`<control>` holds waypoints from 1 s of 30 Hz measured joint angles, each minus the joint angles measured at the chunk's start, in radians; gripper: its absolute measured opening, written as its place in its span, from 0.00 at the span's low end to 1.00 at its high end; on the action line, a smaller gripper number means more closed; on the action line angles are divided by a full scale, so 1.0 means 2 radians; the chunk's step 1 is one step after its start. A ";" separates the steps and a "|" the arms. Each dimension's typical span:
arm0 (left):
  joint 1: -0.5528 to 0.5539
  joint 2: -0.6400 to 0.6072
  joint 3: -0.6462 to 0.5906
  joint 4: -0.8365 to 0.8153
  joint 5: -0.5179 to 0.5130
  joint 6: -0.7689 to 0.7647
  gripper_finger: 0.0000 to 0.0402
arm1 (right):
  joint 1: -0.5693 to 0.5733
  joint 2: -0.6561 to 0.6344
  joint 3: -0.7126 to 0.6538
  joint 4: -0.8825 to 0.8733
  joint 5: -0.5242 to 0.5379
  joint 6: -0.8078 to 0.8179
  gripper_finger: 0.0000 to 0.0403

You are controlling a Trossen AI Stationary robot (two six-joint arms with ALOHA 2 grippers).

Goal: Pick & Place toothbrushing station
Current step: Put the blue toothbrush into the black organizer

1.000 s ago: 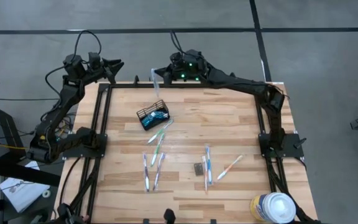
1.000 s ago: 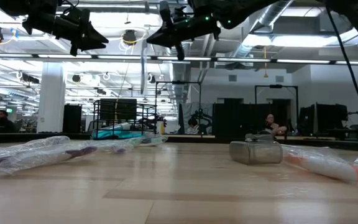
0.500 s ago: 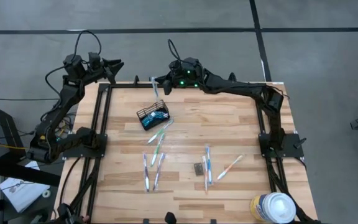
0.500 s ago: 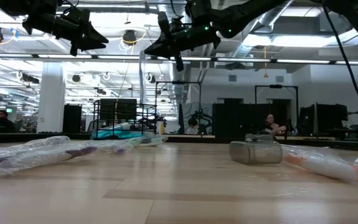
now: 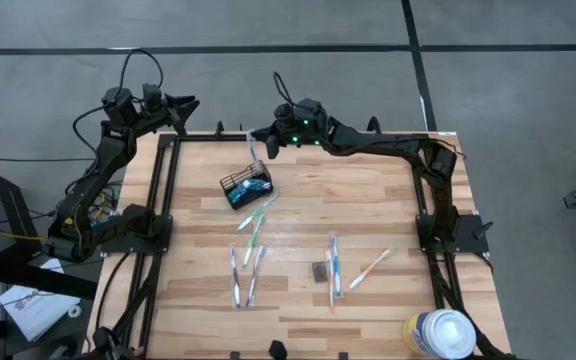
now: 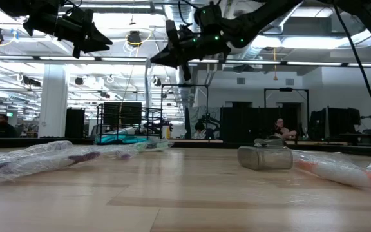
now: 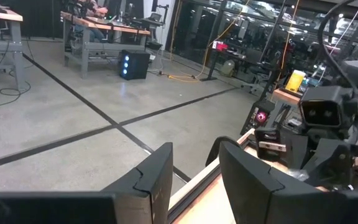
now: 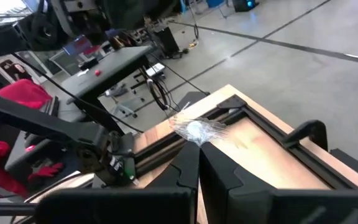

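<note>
While the right gripper [image 5: 252, 137] hangs above the far edge of the counter [image 5: 388, 200], its fingers are pressed together on a slim wrapped toothbrush [image 5: 250, 145], whose crinkled clear wrapper shows just past the fingertips in the right wrist view [image 8: 194, 130]. The black wire-mesh caddy [image 5: 245, 185] stands on the counter near the far edge, left of centre, just nearside of that gripper, with a blue-and-white toothpaste tube [image 5: 249, 192] in it. No writing on the tube, the wrappers or any other item can be read. Loose toothbrushes lie further toward the near edge: one pair [image 5: 255, 222] just nearside of the caddy, another pair [image 5: 243, 275] nearer the near-left corner, a blue and an orange one paired right of centre, and a single one with an orange end [image 5: 370, 268] beside those. A small dark grey block [image 5: 319, 271] rests just left of the blue and orange pair. A large white round canister [image 5: 438, 333] stands at the near-right corner. The left gripper [image 5: 190, 103] waits beyond the far-left corner, its fingers [image 7: 157, 180] apart and holding nothing.
</note>
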 joint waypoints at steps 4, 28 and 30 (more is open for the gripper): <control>0.000 0.000 0.000 0.000 0.000 0.000 0.32 | -0.004 0.001 -0.023 0.030 -0.005 0.000 0.00; 0.000 0.000 0.000 0.000 0.004 0.014 0.32 | 0.012 0.009 -0.056 0.071 -0.039 -0.040 0.00; 0.000 0.000 0.000 0.000 0.005 0.014 0.32 | 0.013 0.011 -0.056 0.059 -0.039 -0.040 0.00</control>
